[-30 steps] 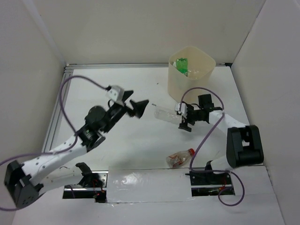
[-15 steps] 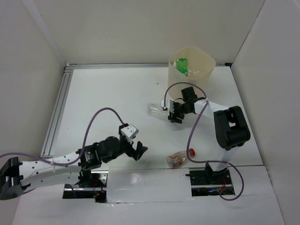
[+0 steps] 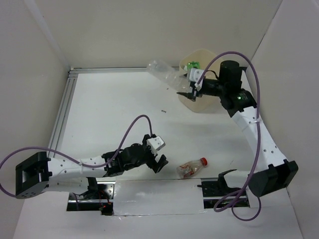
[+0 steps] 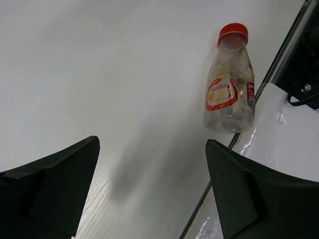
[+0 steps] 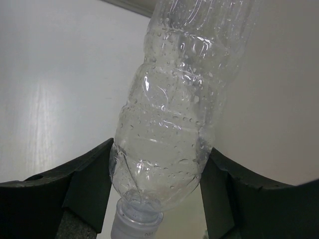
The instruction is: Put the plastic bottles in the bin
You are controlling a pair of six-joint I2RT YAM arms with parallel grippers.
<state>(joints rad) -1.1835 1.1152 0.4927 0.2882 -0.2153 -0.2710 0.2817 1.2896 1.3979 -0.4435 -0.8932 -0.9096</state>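
My right gripper (image 3: 191, 91) is raised beside the bin (image 3: 202, 104) and is shut on a clear plastic bottle (image 3: 164, 73) that sticks out up and to the left, above the table. In the right wrist view the bottle (image 5: 179, 124) sits squeezed between the fingers (image 5: 92, 177), its white cap (image 5: 134, 226) nearest the camera. A green bottle (image 3: 192, 64) lies inside the bin. A red-capped bottle with a brownish label (image 3: 192, 168) lies on the table near the front edge. My left gripper (image 3: 160, 164) is open and low, just left of that bottle (image 4: 230, 84), with nothing between its fingers (image 4: 152, 144).
A white strip with the arm mounts (image 3: 159, 191) runs along the near edge, right beside the red-capped bottle. An aluminium rail (image 3: 61, 122) borders the table's left side. White walls close in the back and both sides.
My right arm closed on the clear bottle, lifted it off the table and swung it up beside the bin's rim. My left arm dropped and swept right toward the red-capped bottle.
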